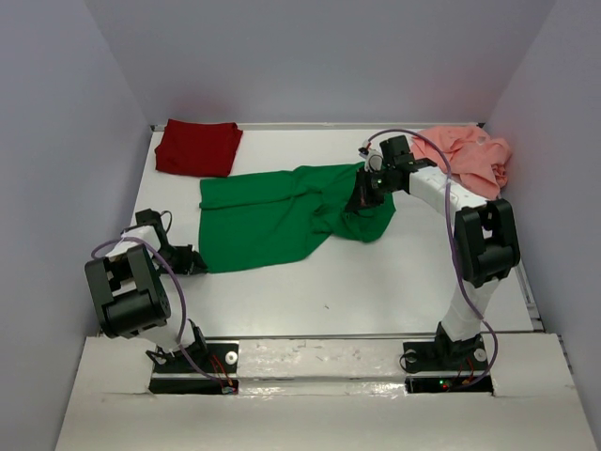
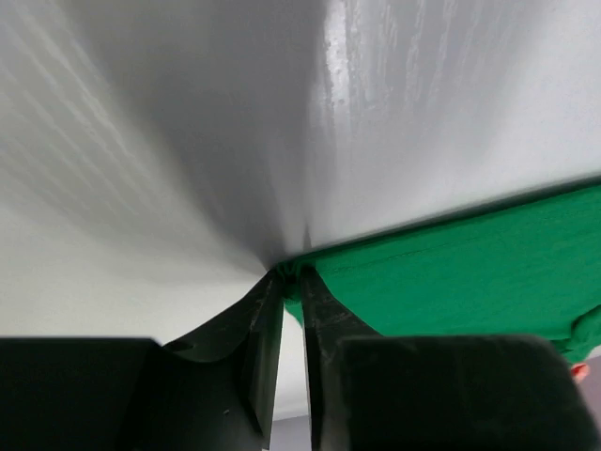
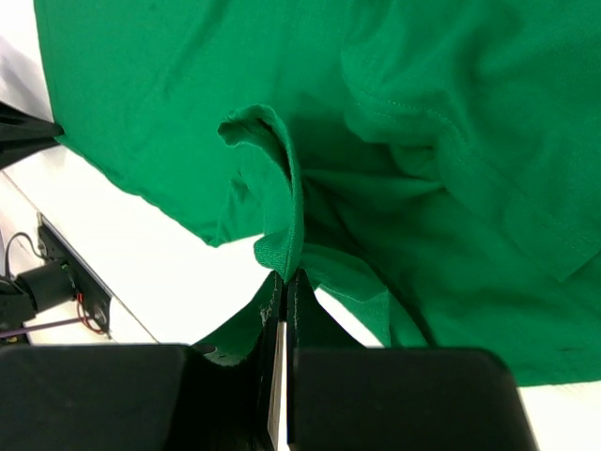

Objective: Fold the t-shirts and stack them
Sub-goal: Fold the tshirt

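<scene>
The bright green t-shirt [image 1: 272, 218] lies spread across the middle of the table, rumpled at its right end. My left gripper [image 1: 195, 263] sits low at its near-left corner. In the left wrist view the jaws [image 2: 291, 274] pinch that corner of the green cloth [image 2: 470, 263]. My right gripper [image 1: 362, 197] is over the shirt's right end, and in the right wrist view it [image 3: 285, 274] is shut on a raised fold of green fabric [image 3: 451, 113]. The dark red t-shirt [image 1: 197, 147] lies folded at the back left. The salmon pink t-shirt [image 1: 465, 157] is bunched at the back right.
Grey walls enclose the white table [image 1: 376, 282] on three sides. Both arm bases stand on the near edge strip [image 1: 319, 362]. A cable loops along the right arm [image 1: 441, 160].
</scene>
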You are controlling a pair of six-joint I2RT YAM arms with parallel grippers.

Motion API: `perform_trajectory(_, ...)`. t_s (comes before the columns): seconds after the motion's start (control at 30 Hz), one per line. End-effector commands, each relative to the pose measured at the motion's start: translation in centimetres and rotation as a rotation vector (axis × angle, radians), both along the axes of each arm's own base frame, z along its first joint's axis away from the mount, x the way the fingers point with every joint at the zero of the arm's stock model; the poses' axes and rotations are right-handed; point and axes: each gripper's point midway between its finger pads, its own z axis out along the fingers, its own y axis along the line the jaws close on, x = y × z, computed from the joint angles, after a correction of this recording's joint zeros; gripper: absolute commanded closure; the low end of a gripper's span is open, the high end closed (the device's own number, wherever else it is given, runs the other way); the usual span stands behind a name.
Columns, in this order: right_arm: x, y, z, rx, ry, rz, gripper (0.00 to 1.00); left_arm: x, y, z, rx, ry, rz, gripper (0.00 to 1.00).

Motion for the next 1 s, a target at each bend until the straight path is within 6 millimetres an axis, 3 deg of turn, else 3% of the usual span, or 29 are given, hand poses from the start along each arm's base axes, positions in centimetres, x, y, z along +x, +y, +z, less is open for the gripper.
perform_trajectory(0.0, 0.5, 0.1, 2.7, 0.039, -0.086, 0.008, 1.0, -0.9, 1.1, -3.1, 0.069, 0.057, 0.001, 0.86)
perform_trajectory(0.1, 0.4, 0.1, 2.6, 0.04, -0.082, 0.008, 1.0, -0.8, 0.9, -3.5, 0.058, 0.056, 0.002, 1.0)
perform_trajectory(0.3, 0.7, 0.1, 3.5, 0.041, -0.105, -0.003, 1.0, 0.0, 1.2, -2.7, 0.069, 0.024, -0.017, 1.0)
perform_trajectory(0.57, 2.5, -2.1, 5.8, 0.041, -0.157, -0.079, 1.0, 1.8, 2.2, 0.6, 0.114, -0.037, -0.061, 1.0)
perform_trajectory(0.97, 4.2, -2.6, 7.7, 0.042, -0.198, -0.098, 1.0, 5.8, 3.1, 4.3, 0.135, -0.146, -0.082, 1.0)
